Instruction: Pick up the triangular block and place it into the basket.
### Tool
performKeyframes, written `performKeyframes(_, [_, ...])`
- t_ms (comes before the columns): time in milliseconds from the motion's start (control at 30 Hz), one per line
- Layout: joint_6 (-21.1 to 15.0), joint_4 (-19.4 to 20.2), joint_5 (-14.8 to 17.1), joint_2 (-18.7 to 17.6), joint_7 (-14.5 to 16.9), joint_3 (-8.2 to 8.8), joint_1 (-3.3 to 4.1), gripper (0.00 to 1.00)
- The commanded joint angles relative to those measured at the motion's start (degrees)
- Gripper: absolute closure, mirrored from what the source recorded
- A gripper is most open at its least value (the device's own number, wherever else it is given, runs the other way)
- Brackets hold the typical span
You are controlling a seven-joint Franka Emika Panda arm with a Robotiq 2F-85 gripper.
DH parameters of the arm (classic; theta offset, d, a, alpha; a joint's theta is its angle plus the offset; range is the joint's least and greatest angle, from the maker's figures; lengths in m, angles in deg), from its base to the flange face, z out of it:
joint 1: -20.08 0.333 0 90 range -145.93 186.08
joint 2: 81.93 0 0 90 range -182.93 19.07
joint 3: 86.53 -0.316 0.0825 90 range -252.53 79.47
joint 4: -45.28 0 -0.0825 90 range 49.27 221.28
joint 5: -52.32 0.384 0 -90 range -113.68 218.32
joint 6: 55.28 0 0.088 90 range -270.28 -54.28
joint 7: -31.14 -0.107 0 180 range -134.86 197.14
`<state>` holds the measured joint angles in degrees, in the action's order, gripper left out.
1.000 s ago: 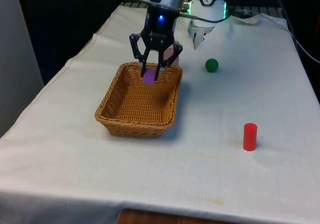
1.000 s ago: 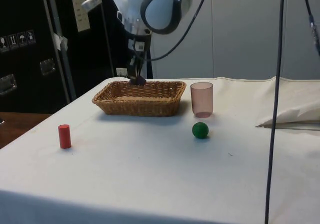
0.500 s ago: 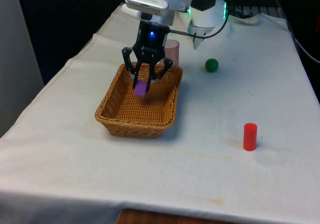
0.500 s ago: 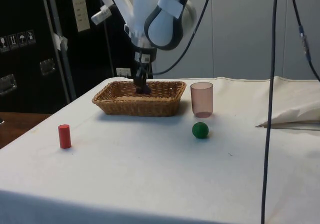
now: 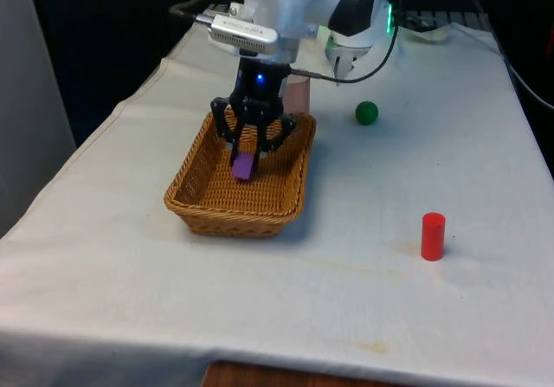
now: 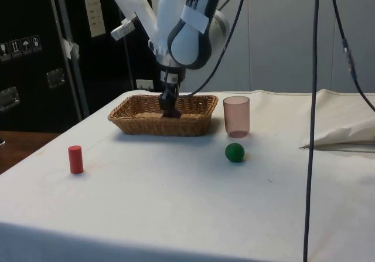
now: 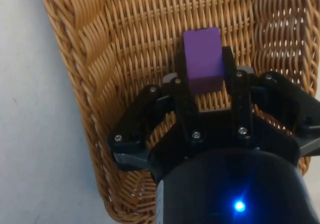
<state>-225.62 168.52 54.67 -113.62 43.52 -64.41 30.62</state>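
With its fingers clamped on the purple block (image 5: 243, 165), the claw (image 5: 245, 158) hangs low inside the wicker basket (image 5: 199, 198), block just above the woven floor toward the far end. On the worktop (image 5: 346, 300), a pink cup (image 6: 237, 116) stands just beside the basket, a green ball (image 5: 367, 112) near it, and a red cylinder (image 5: 433, 235) well apart.

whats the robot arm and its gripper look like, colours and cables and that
The arm has a glossy white shell with rounded joint housings and a dark band at one joint. Black cables loop from it. A green light ring glows near its base. The black two-finger gripper is built of angular linkage bars fastened with small silver screws.
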Motion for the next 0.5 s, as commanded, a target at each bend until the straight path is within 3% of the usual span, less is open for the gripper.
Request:
performKeyframes(0, [-0.3,0.2,0.7,0.4,0.8,-1.6,-1.2,0.67])
performKeyframes(33, [-0.3,0.1,0.6,0.3,0.7,-1.49,-1.15,0.67])
performKeyframes(67, [0.1,0.0,0.0,-0.1,0.0,0.0,0.0,0.67])
performKeyframes(100, [-0.3,0.1,0.7,0.2,0.6,-1.49,-1.09,0.67])
performKeyframes(300, [-0.1,0.1,0.6,-0.1,0.2,-1.15,-0.8,0.67])
performKeyframes(333, [0.1,0.0,0.1,-0.3,-0.2,0.0,0.0,0.67])
performKeyframes(367, [0.0,0.1,0.5,-0.2,0.1,-0.92,-0.63,0.67])
performKeyframes(467, [0.0,0.0,0.3,-0.3,0.0,-0.74,-0.52,0.66])
